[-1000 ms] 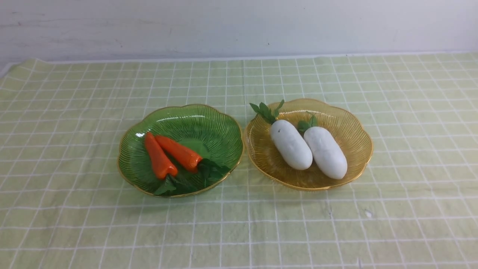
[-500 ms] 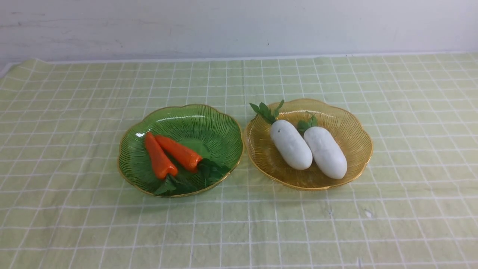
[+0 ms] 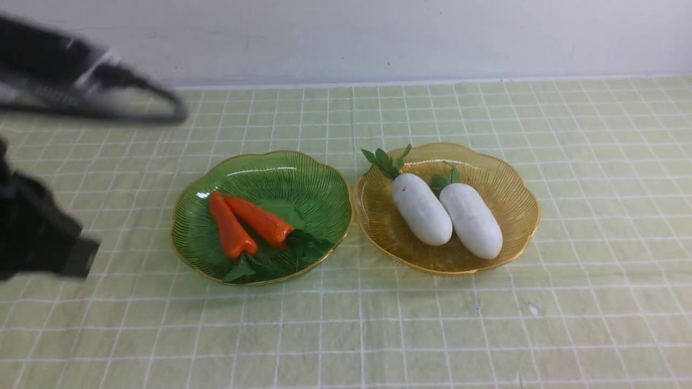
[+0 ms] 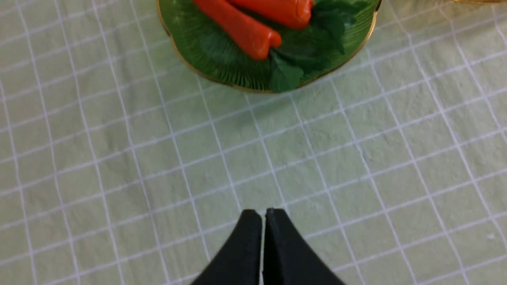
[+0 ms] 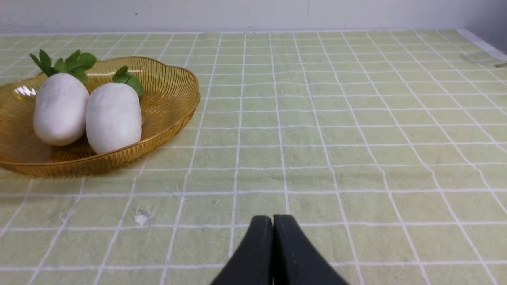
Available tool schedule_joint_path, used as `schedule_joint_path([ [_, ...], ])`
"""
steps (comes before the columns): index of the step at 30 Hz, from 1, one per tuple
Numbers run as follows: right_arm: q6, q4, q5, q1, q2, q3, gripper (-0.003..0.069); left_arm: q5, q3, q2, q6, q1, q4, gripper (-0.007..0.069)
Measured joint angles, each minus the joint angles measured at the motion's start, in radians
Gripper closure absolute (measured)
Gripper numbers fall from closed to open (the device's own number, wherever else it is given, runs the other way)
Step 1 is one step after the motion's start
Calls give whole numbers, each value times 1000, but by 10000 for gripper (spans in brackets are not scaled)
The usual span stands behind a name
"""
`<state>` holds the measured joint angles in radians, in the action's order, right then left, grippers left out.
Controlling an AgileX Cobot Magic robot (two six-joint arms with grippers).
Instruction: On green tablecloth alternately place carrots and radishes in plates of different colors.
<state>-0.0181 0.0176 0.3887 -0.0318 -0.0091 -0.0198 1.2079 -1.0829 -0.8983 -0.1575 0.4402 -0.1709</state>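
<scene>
Two orange carrots (image 3: pixel 232 227) (image 3: pixel 259 220) lie side by side in the green plate (image 3: pixel 281 173). Beside it, the amber plate (image 3: pixel 503 183) holds two white radishes (image 3: pixel 421 209) (image 3: pixel 471 220). Both plates rest on the green tablecloth (image 3: pixel 378 324). My left arm (image 3: pixel 32 232) shows as a dark blur at the left edge, apart from the green plate. The left gripper (image 4: pixel 263 213) is shut and empty above bare cloth, short of the green plate (image 4: pixel 206 59). My right gripper (image 5: pixel 273 219) is shut and empty over cloth to the right of the amber plate (image 5: pixel 170 99); it is outside the front view.
A black cable loop (image 3: pixel 162 108) of the left arm hangs over the back left of the cloth. A white wall (image 3: pixel 346 38) stands behind the table's far edge. The cloth has small wrinkles and a pale fleck (image 3: pixel 532 309) at the front right.
My left arm has swung into the front view from the left edge, blurred by motion. The plates, carrots and radishes have not moved.
</scene>
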Motion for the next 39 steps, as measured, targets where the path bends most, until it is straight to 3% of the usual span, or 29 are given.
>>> schedule_joint_path([
  [2, 0, 0, 0, 0, 0, 0, 673, -65, 77, 88, -26, 0, 0, 632],
  [5, 0, 0, 0, 0, 0, 0, 673, -290, 302, 309, -77, 0, -11, 632],
  [12, 0, 1, 0, 0, 0, 0, 673, -783, 625, 561, -123, 0, -60, 632],
  [15, 0, 1, 0, 0, 0, 0, 673, -907, 709, 600, -123, 0, -66, 632],
  [21, 0, 1, 0, 0, 0, 0, 673, -976, 827, 616, -123, 0, -71, 632],
  [39, 0, 1, 0, 0, 0, 0, 673, -972, 1008, 695, -120, -4, -59, 632],
])
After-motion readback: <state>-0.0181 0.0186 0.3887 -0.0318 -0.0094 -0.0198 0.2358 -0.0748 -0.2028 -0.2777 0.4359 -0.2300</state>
